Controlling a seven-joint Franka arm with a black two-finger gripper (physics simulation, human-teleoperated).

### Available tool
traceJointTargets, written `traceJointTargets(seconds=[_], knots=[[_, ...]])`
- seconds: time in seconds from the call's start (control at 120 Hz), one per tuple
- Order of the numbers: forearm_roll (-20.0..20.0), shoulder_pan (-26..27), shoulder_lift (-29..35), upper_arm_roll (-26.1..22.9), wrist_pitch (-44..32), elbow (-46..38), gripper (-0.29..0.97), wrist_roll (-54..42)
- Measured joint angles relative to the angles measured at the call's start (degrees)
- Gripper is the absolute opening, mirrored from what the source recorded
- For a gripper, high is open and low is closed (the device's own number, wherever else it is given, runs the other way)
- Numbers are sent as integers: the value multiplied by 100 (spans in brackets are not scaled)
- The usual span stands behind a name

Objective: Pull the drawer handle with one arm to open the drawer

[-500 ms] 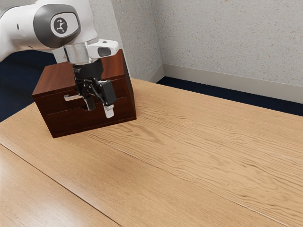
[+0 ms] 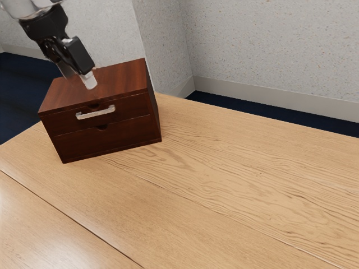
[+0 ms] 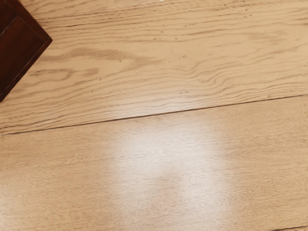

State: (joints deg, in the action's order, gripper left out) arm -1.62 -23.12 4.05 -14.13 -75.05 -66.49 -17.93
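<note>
Right, starting at the exterior view's left: the black gripper (image 2: 77, 74) hangs high over the far-left part of a small dark chest of drawers (image 2: 115, 77), tilted, its fingers (image 2: 88, 82) parted with nothing between them. So it's released, holding nothing and touching nothing. Moving right and down, here's the prize: the top drawer (image 2: 133, 106), whose front looks flush with the lower drawer (image 2: 106, 138) beneath it, so by my reading it is shut and the pull has not yet begun. On that front sits the pale metal handle (image 2: 95, 112), a short bar standing just off the wood, its long axis running left to right along the drawer face. That's the relation that matters: the handle lies below the gripper, on the chest's near face and a touch to the right, well apart from the fingertips. I'd say the hand must drop down in front of the chest and take the bar across its short side before pulling toward the near edge. The wrist view looks down on a corner of the chest and the light wooden table (image 2: 235, 185), which runs out to the right.
</note>
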Motion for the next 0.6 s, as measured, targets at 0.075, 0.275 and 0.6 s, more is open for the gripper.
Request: traceJointTargets(seconds=[0.075, 0.275, 0.6], knots=[[-17, 117, 53, -73, -1, -69, 68, -235], [29, 54, -284, -43, 35, -184, 68, -744], [652, -449, -105, -33, -914, -2127, 68, -2140]])
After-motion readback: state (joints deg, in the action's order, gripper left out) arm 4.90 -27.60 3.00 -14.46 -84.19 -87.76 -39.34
